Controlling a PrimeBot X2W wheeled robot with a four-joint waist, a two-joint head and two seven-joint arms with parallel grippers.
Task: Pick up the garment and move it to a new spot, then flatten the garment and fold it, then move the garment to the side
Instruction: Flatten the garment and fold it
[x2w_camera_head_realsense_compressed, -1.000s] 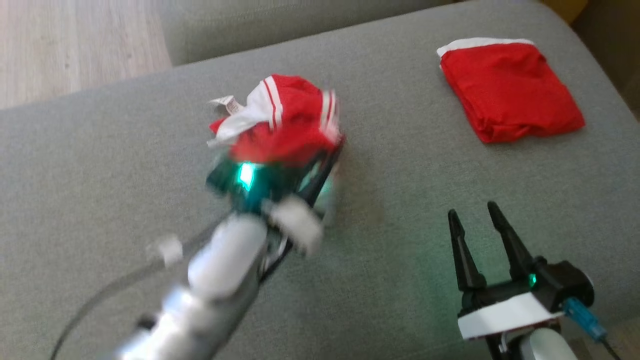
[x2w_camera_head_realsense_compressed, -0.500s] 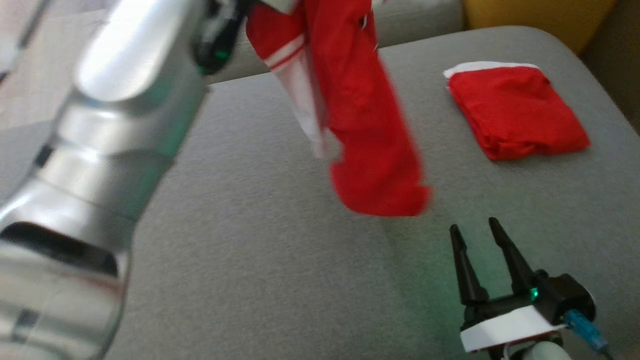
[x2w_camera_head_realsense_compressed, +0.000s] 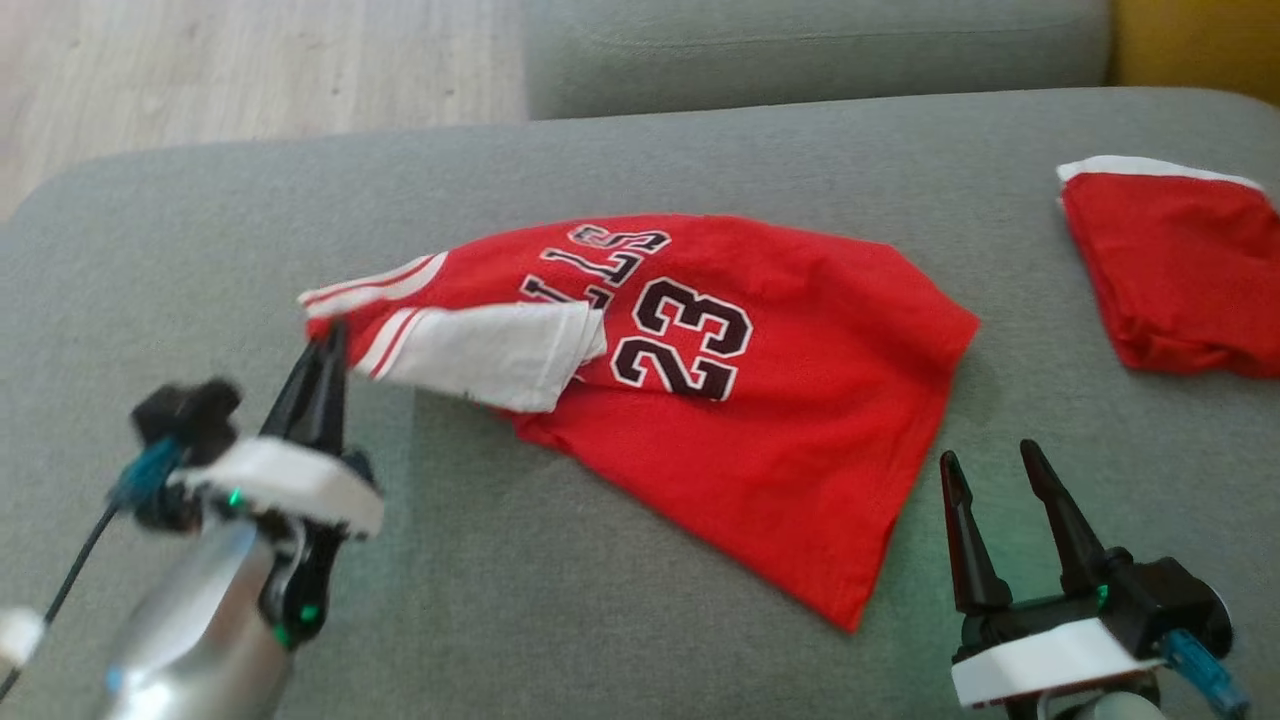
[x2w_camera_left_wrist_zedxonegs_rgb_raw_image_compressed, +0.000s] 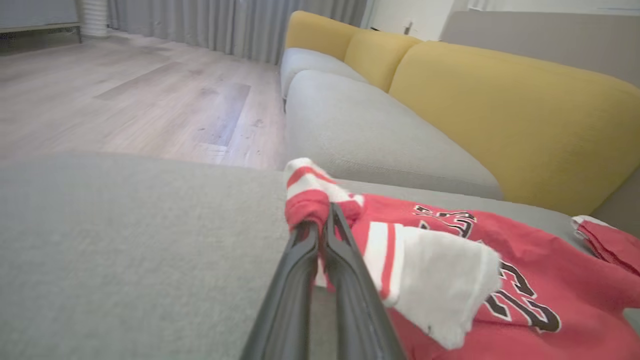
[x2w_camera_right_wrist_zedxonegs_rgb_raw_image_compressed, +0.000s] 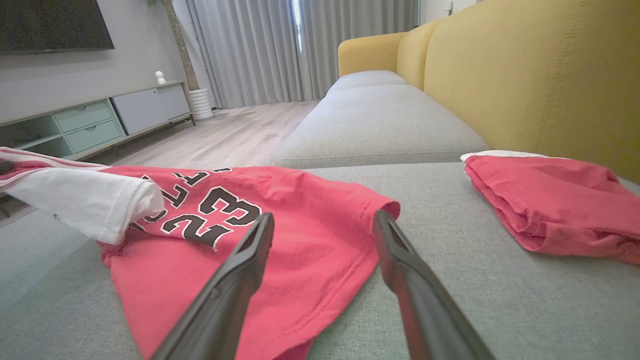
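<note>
Two red garments on one grey seat (x2w_camera_head_realsense_compressed: 600, 600): jersey (x2w_camera_head_realsense_compressed: 790, 400) spread, folded garment (x2w_camera_head_realsense_compressed: 1180, 270) apart at right. Left gripper (x2w_camera_head_realsense_compressed: 328, 338) pinches jersey's striped edge; right gripper (x2w_camera_head_realsense_compressed: 988, 455) gapes, empty.

Two dark-fingered tools on pale arms.
The left tool (x2w_camera_head_realsense_compressed: 325, 340) and right tool (x2w_camera_head_realsense_compressed: 988, 455) each have two long, tapering black fingers on a black base crossed by a white band (x2w_camera_head_realsense_compressed: 285, 485), with small green lights. A teal plug (x2w_camera_head_realsense_compressed: 1195, 672) sits on each base; a thin dark cable (x2w_camera_head_realsense_compressed: 60, 590) runs from the left one. The left forearm (x2w_camera_head_realsense_compressed: 200, 630) is glossy silver.
</note>
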